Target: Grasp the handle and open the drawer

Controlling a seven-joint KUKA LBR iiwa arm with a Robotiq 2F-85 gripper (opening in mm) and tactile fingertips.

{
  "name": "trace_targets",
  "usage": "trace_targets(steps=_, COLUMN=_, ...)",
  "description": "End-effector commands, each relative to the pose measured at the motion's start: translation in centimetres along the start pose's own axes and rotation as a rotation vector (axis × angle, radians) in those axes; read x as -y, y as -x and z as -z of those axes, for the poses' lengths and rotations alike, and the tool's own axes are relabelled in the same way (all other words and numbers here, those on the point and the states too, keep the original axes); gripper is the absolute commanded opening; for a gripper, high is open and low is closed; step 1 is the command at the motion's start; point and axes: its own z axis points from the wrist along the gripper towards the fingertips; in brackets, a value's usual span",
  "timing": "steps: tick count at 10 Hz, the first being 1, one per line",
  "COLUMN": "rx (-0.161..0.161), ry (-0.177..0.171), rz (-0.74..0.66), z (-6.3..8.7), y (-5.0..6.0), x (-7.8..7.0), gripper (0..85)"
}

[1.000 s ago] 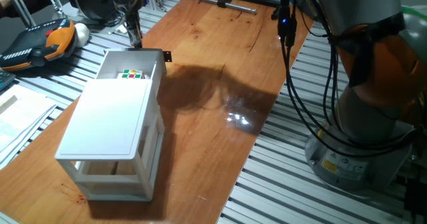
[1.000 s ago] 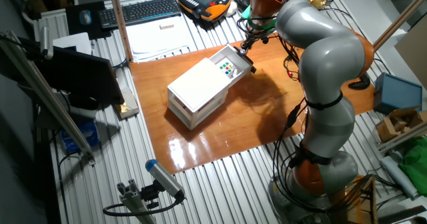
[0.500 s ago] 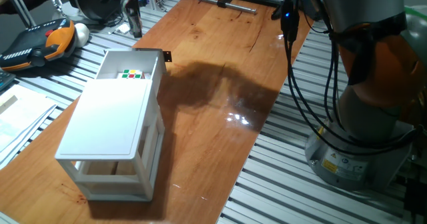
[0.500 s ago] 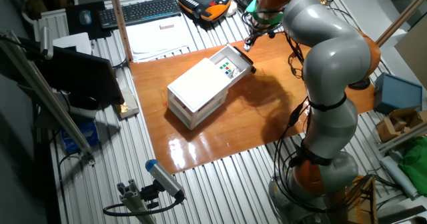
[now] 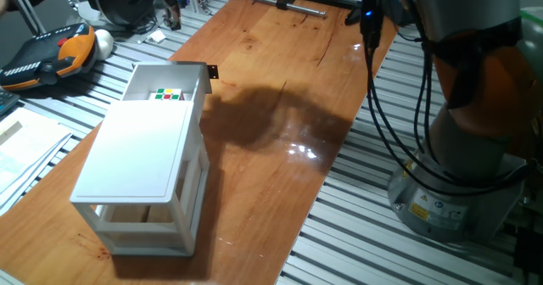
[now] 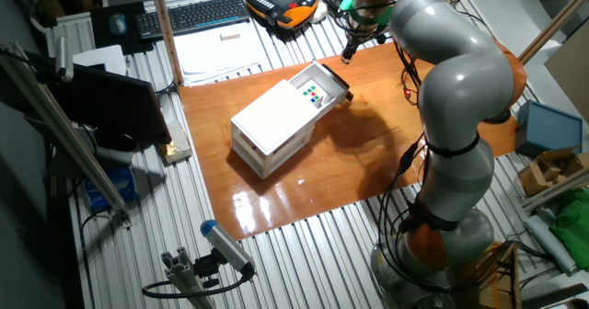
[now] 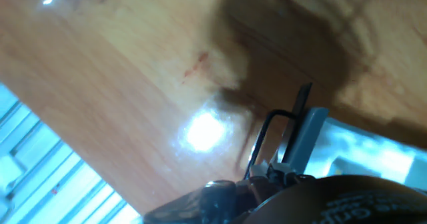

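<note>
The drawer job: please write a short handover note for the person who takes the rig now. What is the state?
Gripper: lifted above the table edge behind the cabinet, holding nothing; it is shut.
Drawer: top tray of the white cabinet, already pulled partly out, with a colored cube visible inside.
Handle: small black tab on the drawer front, free, nothing touching it.
Done: the drawer stands partly open.
Left: judge if this opening is enough; if not, grasp the handle again and pull further.
</note>
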Motion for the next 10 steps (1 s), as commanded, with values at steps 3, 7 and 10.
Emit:
trace_targets(steps=3, rx=0.028, ry=-0.014, rz=0.158, z=1.0, y=-0.1, x=0.7, gripper=0.7)
trace_targets(steps=7, rx=0.011, ry=0.01, rz=0.315, z=2.7, y=-0.4, x=2.9, gripper=0.7)
trace_targets(steps=10, rx=0.006, ry=0.013, rz=0.439, z=3.0, y=-0.2, x=3.6, gripper=0.7)
